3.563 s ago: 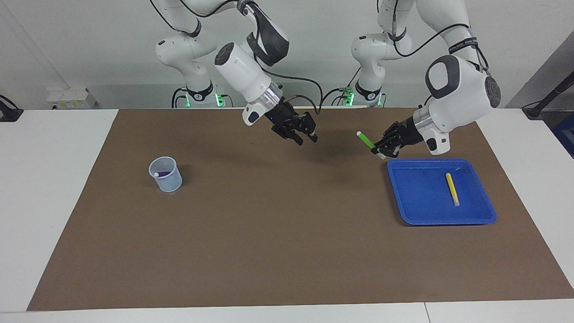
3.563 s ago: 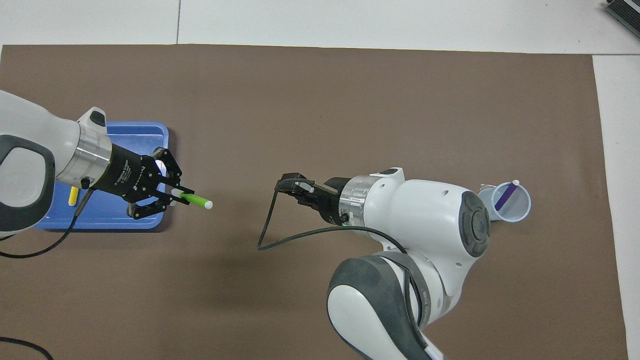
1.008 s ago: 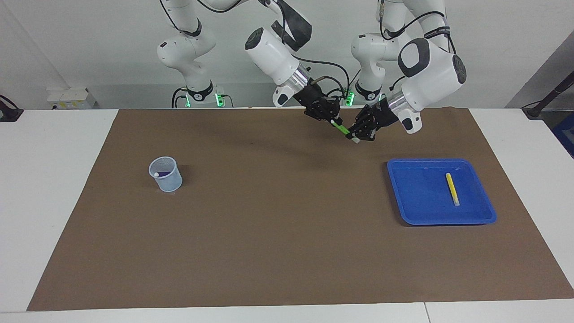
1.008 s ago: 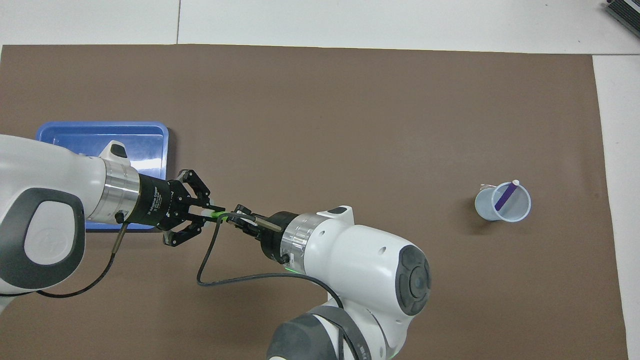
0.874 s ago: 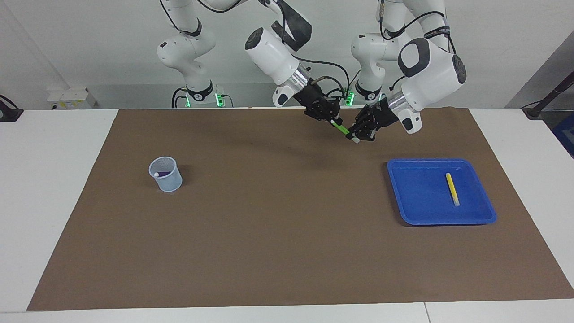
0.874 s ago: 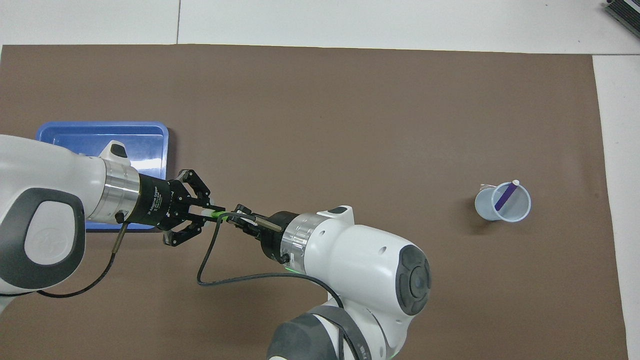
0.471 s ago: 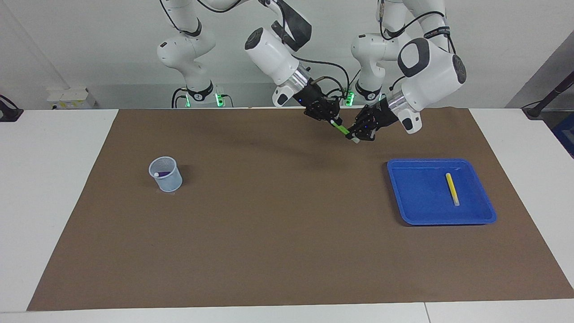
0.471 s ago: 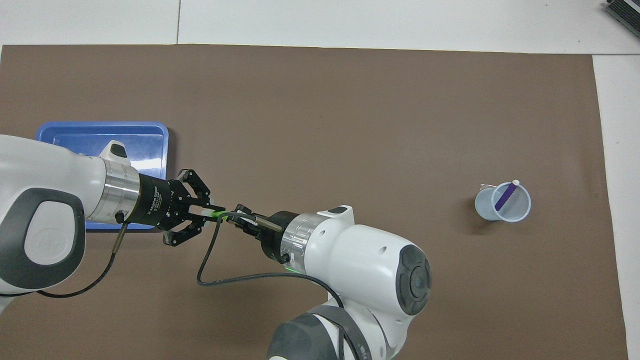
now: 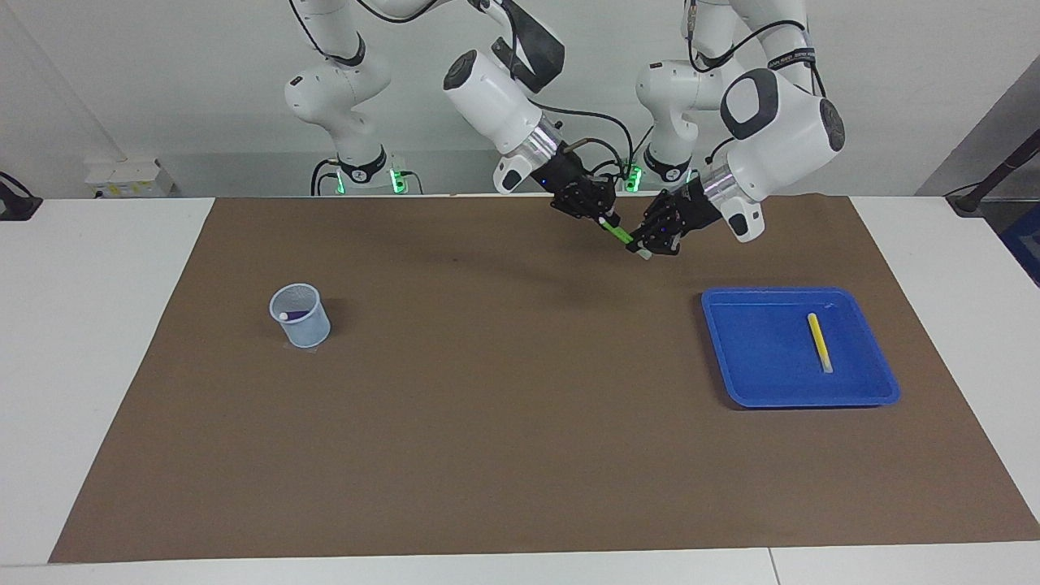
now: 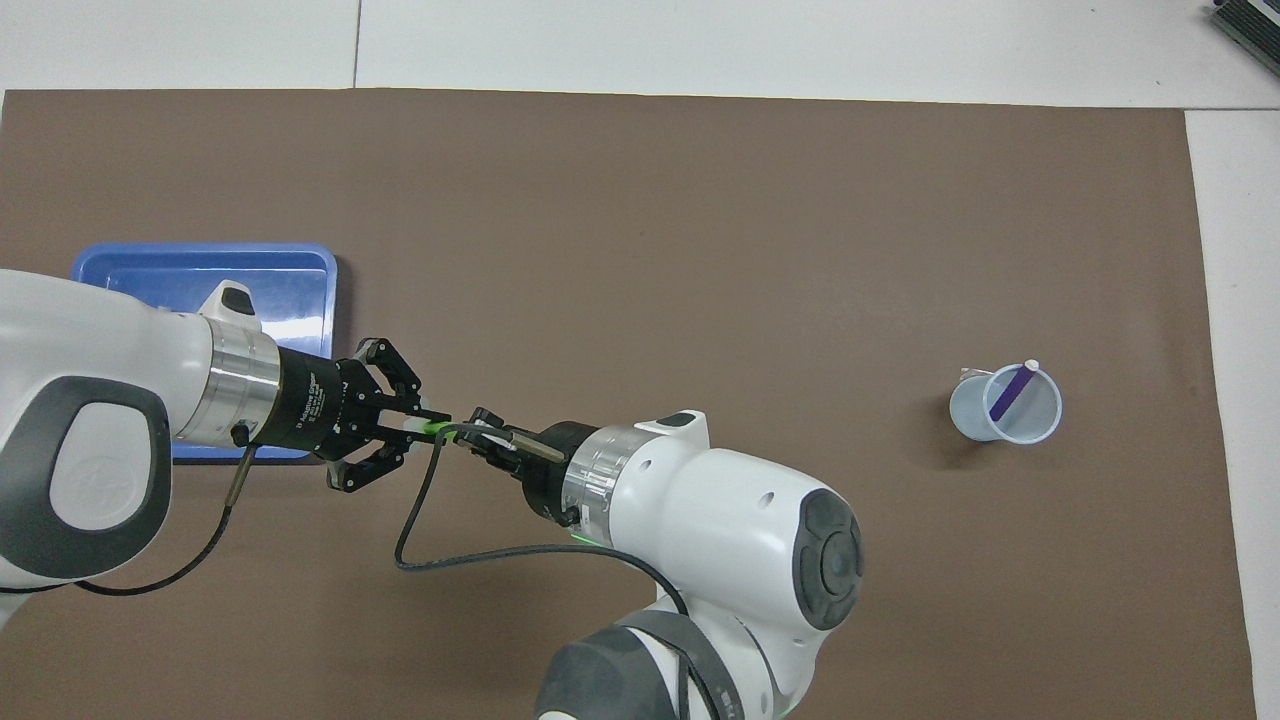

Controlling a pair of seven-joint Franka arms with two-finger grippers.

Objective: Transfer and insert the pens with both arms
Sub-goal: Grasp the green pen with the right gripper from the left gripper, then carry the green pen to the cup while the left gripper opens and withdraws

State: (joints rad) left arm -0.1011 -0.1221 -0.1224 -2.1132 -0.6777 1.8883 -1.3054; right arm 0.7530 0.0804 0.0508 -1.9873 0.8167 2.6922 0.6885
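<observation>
green pen (image 9: 618,236) mostly hidden by jaws

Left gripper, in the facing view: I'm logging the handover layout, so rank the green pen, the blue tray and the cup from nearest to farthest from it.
1. Green pen: held in the left gripper, the right gripper shut on its other end.
2. Blue tray: on the mat at the left arm's end.
3. Cup: at the right arm's end.

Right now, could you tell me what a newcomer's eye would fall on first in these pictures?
Both hands, the left hand and right hand, grip one green pen in mid-air above the brown mat. A yellow pen lies in the blue tray; a purple pen stands in the cup.
</observation>
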